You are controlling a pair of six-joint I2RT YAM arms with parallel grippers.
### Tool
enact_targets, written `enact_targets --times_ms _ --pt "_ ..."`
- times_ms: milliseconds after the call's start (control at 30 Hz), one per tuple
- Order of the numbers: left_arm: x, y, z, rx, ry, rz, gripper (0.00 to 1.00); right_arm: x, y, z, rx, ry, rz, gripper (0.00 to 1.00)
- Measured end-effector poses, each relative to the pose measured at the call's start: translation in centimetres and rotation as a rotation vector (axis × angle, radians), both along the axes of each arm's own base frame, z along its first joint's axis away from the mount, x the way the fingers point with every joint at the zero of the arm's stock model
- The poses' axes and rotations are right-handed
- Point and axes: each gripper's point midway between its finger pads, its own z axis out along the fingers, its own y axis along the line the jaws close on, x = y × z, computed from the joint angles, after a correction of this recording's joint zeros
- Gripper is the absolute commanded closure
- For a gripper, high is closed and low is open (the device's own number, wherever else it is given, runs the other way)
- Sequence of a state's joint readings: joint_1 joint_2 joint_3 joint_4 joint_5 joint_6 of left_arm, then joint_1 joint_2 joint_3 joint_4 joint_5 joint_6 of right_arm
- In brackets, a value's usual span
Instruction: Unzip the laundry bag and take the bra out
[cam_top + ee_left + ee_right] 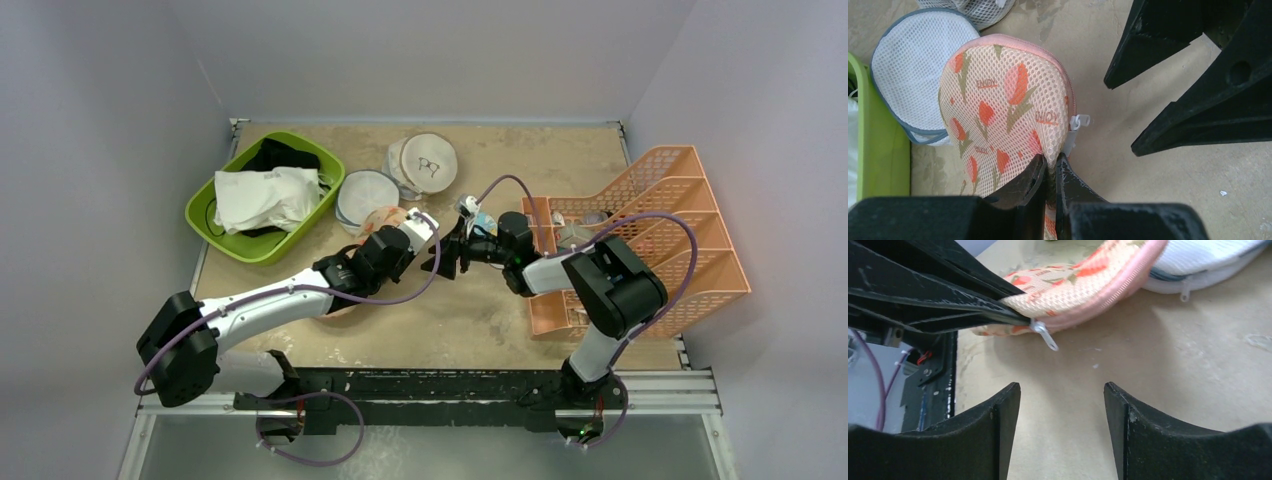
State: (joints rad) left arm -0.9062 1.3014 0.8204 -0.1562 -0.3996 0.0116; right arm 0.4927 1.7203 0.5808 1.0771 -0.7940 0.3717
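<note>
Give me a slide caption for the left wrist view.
Left pincer pinches the floral laundry bag beside its white zipper pull, right pincer open nearby.

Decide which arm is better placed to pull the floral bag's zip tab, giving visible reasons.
Right. The left gripper is pinched shut on the laundry bag beside the zip tab, anchoring it. The right gripper is open, empty and faces the tab.

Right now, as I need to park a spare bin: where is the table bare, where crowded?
Bare: the sandy tabletop between the left arm, the orange plastic file rack and the near rail; also the far strip between rack and round white mesh bags. Crowded: far left, where those bags, the lime-green plastic bin and the floral mesh laundry bag cluster.
</note>
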Motion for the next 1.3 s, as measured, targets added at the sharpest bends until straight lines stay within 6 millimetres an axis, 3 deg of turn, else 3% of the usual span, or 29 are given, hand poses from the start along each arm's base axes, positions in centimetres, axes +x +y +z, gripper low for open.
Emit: enact_targets --times_ms 600,833,1000,1100,1300 --pt "-1.7 -1.6 -1.8 -0.013 0.100 -0.110 1.00 -1.0 1.5 1.1 0.050 -0.002 0.081 0.66" --pt "-1.7 -1.6 -1.8 -0.013 0.101 -0.111 1.00 -1.9 2.2 0.1 0.050 0.030 0.121 0.72" --pt "-1.6 -1.5 -1.8 -0.011 0.098 -0.106 1.00 -2.4 2.6 0.2 0.053 0.030 0.140 0.83" --pt "-1.6 -1.5 -1.7 -0.011 0.096 -0.105 1.00 -2.3 2.6 0.2 0.054 0.031 0.139 0.94" --pt "-1.6 -1.5 -1.7 -0.010 0.095 -0.102 1.00 -2.1 2.6 -0.1 0.043 0.046 0.119 1.00"
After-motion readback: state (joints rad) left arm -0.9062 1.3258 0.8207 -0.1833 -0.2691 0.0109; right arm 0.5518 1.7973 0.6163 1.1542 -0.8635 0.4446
